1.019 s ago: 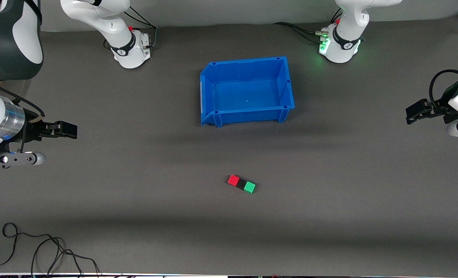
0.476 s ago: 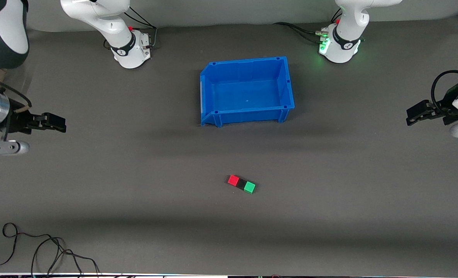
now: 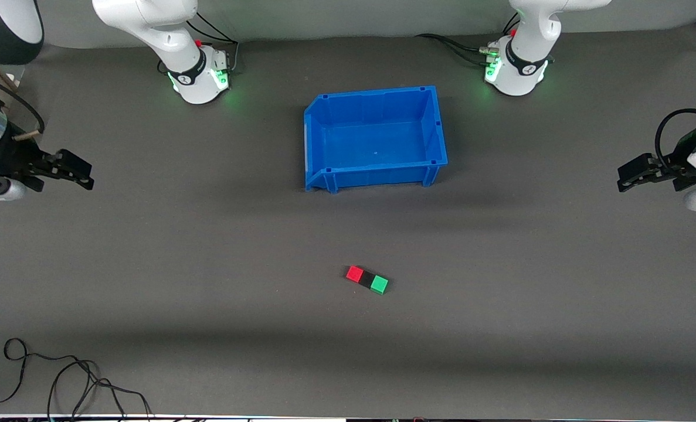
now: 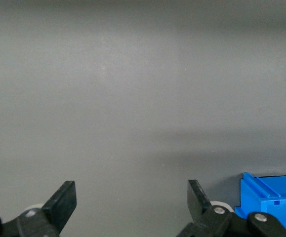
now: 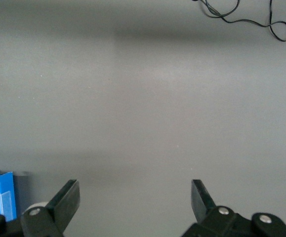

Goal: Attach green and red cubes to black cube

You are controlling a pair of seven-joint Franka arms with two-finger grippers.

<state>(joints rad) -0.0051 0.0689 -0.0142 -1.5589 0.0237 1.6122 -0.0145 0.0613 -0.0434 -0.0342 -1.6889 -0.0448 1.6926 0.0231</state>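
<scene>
Cubes: red cube (image 3: 355, 273), black cube (image 3: 366, 279), green cube (image 3: 379, 285) touching in a row, nearer the camera than the blue bin (image 3: 318, 138).
Left gripper (image 3: 628, 174): fingers spread, holding nothing, above its table end.
Right gripper (image 3: 77, 173): fingers spread, holding nothing, above its table end.

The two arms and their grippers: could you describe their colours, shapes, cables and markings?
Both arms have glossy white rounded shells with black joint bands. The round bases glow green, and black cables run from them. The left gripper and the right gripper are black, with two flat, wedge-shaped fingers on linkages with silver pivot screws. A black cable loops above the left gripper.
</scene>
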